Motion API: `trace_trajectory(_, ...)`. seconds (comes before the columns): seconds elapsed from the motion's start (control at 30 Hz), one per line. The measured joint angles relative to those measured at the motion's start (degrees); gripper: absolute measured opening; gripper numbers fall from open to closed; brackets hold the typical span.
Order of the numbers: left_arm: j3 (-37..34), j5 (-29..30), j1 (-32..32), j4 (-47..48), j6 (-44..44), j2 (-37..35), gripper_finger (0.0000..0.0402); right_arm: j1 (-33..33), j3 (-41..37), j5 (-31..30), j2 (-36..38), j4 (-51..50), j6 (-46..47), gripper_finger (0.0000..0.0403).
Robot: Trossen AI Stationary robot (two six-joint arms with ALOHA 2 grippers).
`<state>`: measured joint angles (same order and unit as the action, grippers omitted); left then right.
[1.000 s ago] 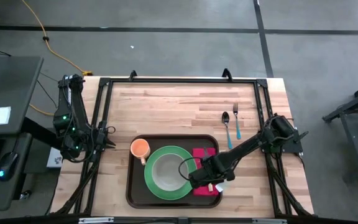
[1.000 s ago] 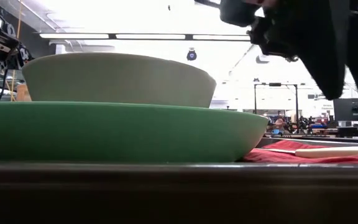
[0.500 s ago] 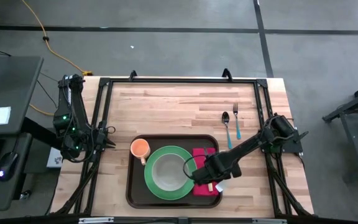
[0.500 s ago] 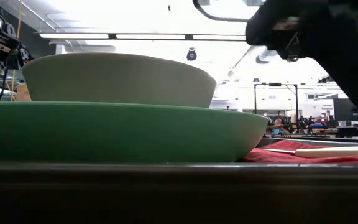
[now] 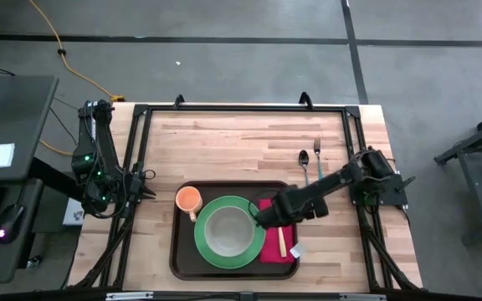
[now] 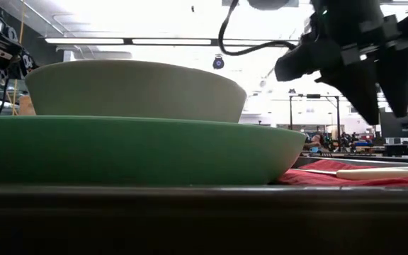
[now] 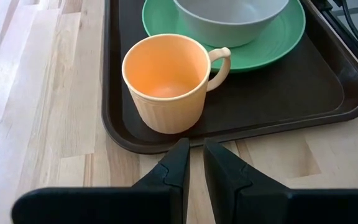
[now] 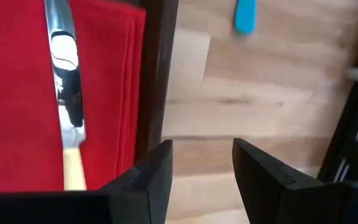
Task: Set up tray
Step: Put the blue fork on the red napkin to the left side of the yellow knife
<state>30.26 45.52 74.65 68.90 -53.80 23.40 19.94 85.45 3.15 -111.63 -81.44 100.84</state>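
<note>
While the right gripper [image 5: 262,217] hangs just off the right edge of the tray [image 5: 176,251], its two fingers [image 8: 156,168] stand apart with nothing between them, and we enter it first.

- Right gripper: empty and spread, above the bare table, beside the tray's right edge. We judge it free for the next piece.
- Knife [image 5: 280,242]: pale handle, bright blade, lying lengthwise on the napkin. We read this as a place setting, knife to the right of the plate.
- Red napkin: folded flat inside the tray's right end, serving as a bed for cutlery.
- Green plate [image 5: 216,249]: centred on the tray, bearing a grey-white bowl [image 5: 224,229]; stacked so both take one spot.
- Orange cup [image 5: 188,199]: upright at the tray's far left corner, handle turned towards the plate, just beside its rim.
- Tray: dark brown, raised rim, at the near middle of the wooden table [image 5: 224,142]; it holds everything listed above.
- Spoon [image 5: 305,171] and fork [image 5: 318,163]: blue-handled, side by side on bare table, far and right of the tray, not yet set. We judge them the remaining items.
- Left gripper [image 7: 191,165]: fingers nearly together, holding nothing, waiting off the tray's left end, facing the cup.
</note>
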Motion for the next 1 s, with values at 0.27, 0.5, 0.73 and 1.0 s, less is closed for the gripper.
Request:
trace_trajectory(0.27,0.0,0.04,0.01,-0.02,0.0,-0.01,0.0079,-4.98,0.0,-3.15,1.18,-2.08,-5.18,0.0144)
trace_trajectory(0.5,0.0,0.17,0.0,-0.02,0.0,0.0,0.0079,-7.5,0.0,-9.21,6.15,-3.98,-5.38,0.0144)
trace_trajectory(0.73,0.0,0.17,-0.01,0.05,0.0,-0.01,0.0079,-8.88,0.0,-11.78,11.06,-7.29,-4.96,0.0145)
trace_trajectory(1.0,0.0,0.17,-0.01,0.17,1.05,-0.01,0.0079,-9.33,-0.02,-13.95,13.56,-8.62,-4.29,0.0145)
